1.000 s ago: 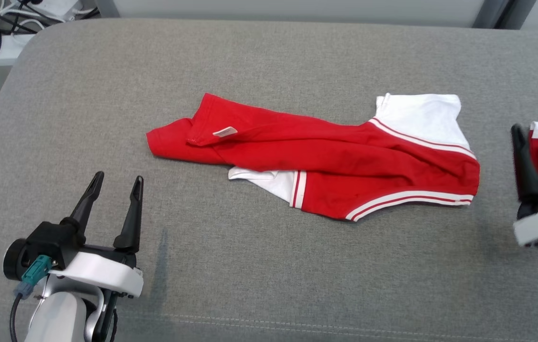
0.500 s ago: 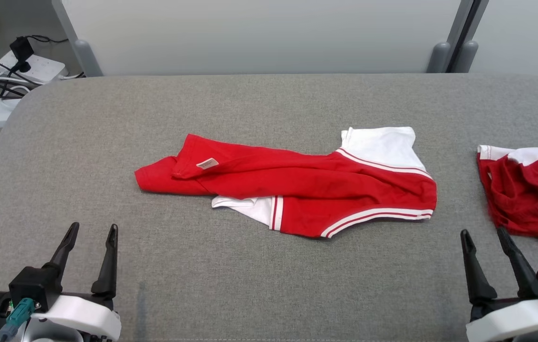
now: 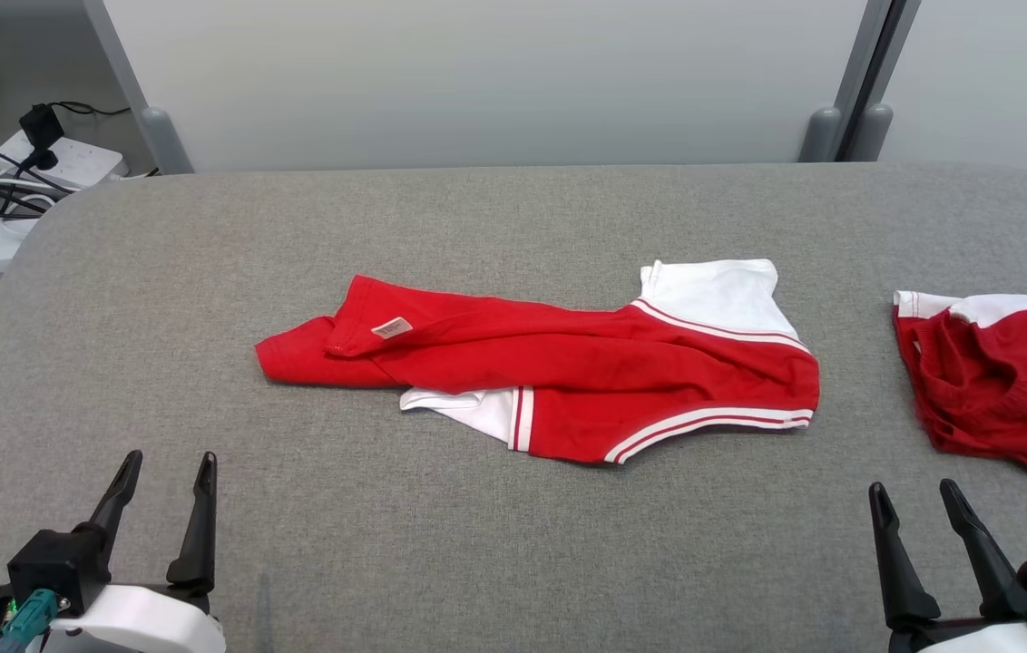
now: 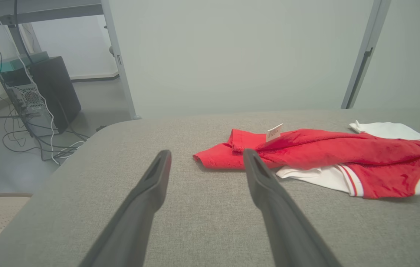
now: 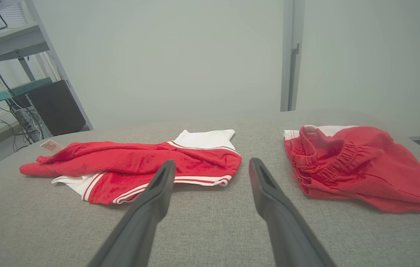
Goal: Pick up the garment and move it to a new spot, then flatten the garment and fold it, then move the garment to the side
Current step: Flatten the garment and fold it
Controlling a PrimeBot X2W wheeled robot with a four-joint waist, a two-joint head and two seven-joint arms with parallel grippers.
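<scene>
Facing a crumpled red jersey garment (image 3: 568, 372), left end effector (image 3: 171, 456) and right end effector (image 3: 912, 486) gape empty.

Grey fabric-covered surface (image 3: 477, 227), rounded far corners, two garments on it.
Red-and-white garment (image 3: 586, 372) lies crumpled, stretched left to right across the middle, small pale label (image 3: 391, 327) showing near its left end; second red garment (image 3: 994, 381) bunched at the right edge, well apart.

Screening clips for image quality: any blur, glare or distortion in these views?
Head view: sharp, evenly lit, no glare, thin shadow under the garment. Left wrist view: left gripper soft up close, posts lean. Right wrist view: right gripper soft, second garment crisp.
</scene>
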